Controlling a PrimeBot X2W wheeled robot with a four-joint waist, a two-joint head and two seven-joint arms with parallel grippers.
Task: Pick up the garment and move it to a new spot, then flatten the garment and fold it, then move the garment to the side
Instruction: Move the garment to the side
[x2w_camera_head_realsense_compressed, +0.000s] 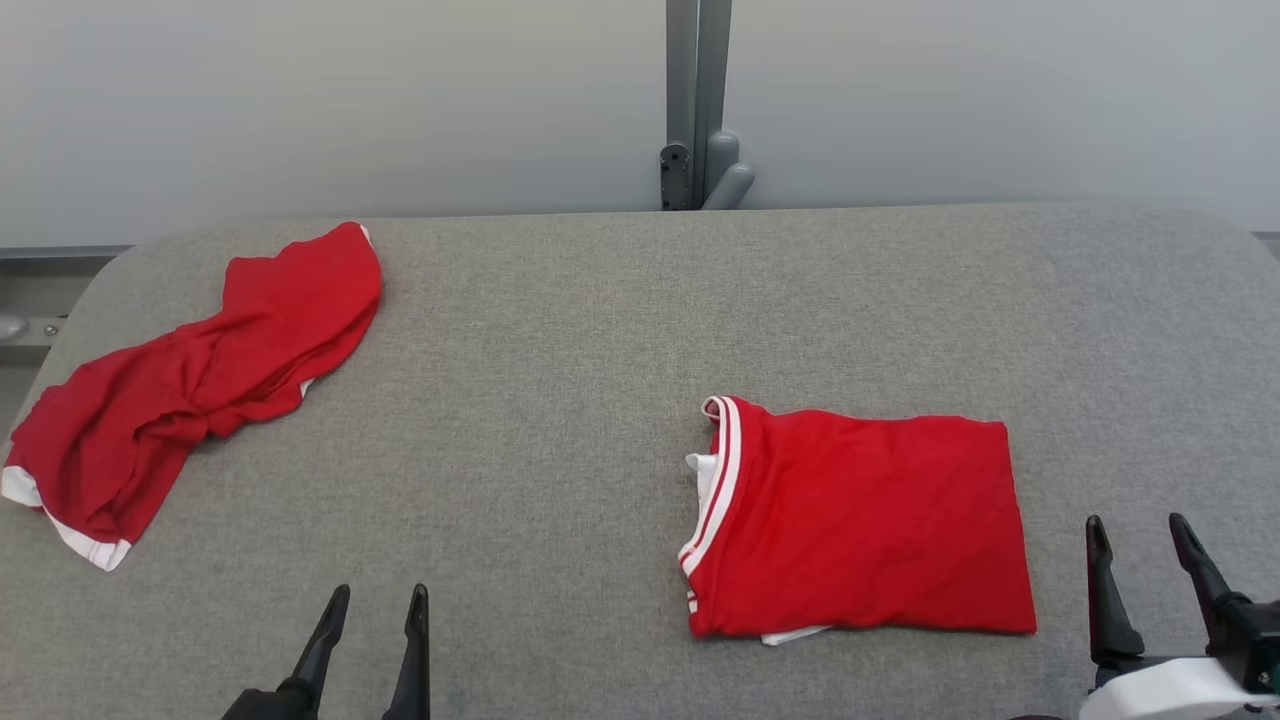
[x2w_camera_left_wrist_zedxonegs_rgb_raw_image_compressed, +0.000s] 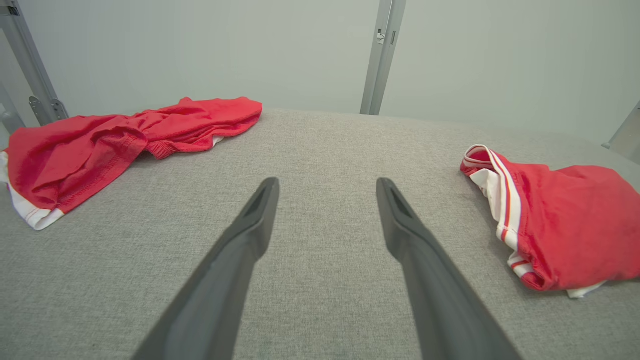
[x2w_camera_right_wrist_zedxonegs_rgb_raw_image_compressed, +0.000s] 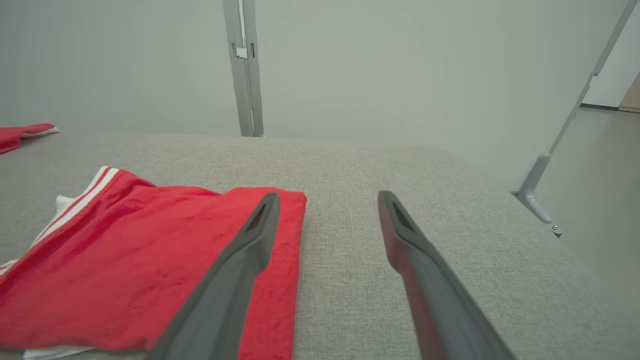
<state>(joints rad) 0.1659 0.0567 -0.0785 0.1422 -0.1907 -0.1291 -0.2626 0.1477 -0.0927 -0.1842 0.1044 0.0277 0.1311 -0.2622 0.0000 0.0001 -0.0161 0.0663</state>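
A grey fabric-covered table (x2w_camera_head_realsense_compressed: 560, 400) stretches before me, with a pale wall behind it and a grey post (x2w_camera_head_realsense_compressed: 698, 100) rising at the middle of the far edge. At the far left lies the crumpled garment (x2w_camera_head_realsense_compressed: 200, 390), red with white trim, bunched in a long heap that runs close to the table's left edge. My left gripper (x2w_camera_head_realsense_compressed: 379, 592) hovers at the near edge, its fingers spread wide and holding nothing, well apart from that heap. Right of centre lies the folded garment (x2w_camera_head_realsense_compressed: 870, 520), a neat red rectangle with its striped collar turned to the left. My right gripper (x2w_camera_head_realsense_compressed: 1137, 522) hangs just beside its right edge, likewise wide and empty.

I judge the folded garment to be my next piece. The risk there is that a pinch on a single loose layer would lift it lopsided. A low sweep of my right fingers could also catch the folded piece's hem and undo the fold.
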